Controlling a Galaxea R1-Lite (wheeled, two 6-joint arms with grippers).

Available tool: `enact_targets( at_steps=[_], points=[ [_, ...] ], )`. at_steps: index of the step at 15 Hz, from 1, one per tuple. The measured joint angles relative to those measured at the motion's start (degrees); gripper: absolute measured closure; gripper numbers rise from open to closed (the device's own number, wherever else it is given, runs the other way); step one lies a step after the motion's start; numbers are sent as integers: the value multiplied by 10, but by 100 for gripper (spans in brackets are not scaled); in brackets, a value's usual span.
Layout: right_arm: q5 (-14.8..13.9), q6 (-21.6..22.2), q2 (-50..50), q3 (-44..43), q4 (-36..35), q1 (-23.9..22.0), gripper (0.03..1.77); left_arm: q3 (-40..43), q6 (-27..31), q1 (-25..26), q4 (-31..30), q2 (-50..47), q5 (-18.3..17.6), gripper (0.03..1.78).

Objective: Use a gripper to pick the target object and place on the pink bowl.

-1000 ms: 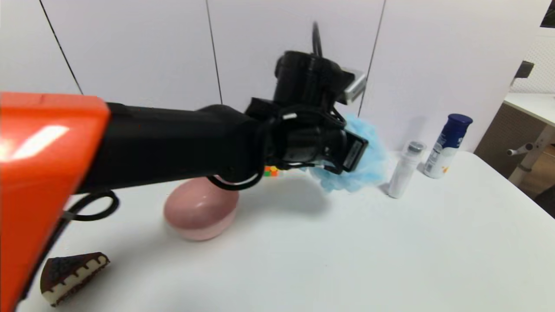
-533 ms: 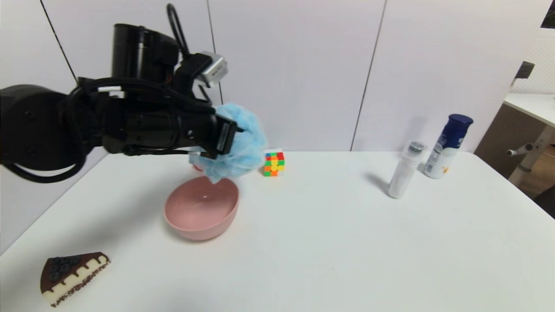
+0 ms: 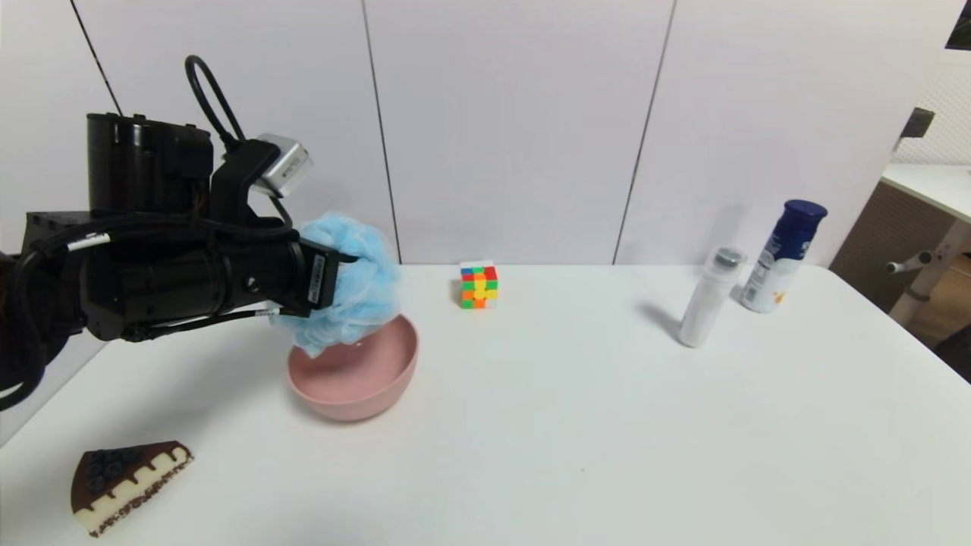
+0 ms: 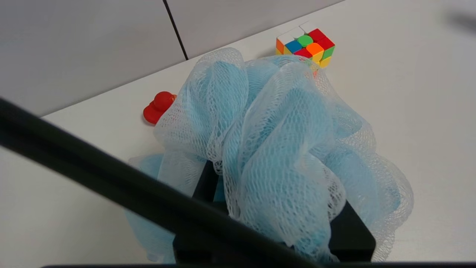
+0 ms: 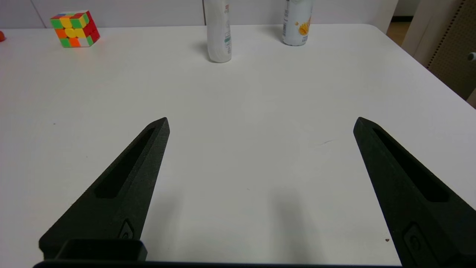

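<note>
We see the left black gripper, jaws clamped on the light-blue mesh pouf, held above/behind the round pink bowl, prob. for lowering in; right black gripper parked R, jaws apart.

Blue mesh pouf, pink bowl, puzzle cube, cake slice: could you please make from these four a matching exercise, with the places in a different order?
1. Blue mesh pouf
2. Pink bowl
3. Puzzle cube
4. Cake slice

A. Near the back edge of the table, by the wall
B. On the table, nearest the robot on its left side
C. Held in the left gripper
D. On the table, partly hidden behind the pouf

Pairs: 1-C, 2-D, 3-A, 4-B
</note>
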Motion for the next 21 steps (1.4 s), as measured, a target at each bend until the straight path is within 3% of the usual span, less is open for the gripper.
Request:
enact_targets(
  at_steps=[5,8,11,16,21],
  points=[
    [0,0,0,0,0,0,9,30,3,-1,-27,9,-4,139],
    [0,0,0,0,0,0,9,32,6,-3,-28,18,-14,96],
    [0,0,0,0,0,0,9,34,8,-3,-38,22,-14,68],
    [0,0,0,0,0,0,9,34,9,-3,-39,22,-13,41],
    [0,0,0,0,0,0,9,20,9,-3,-39,5,-13,27]
  ],
)
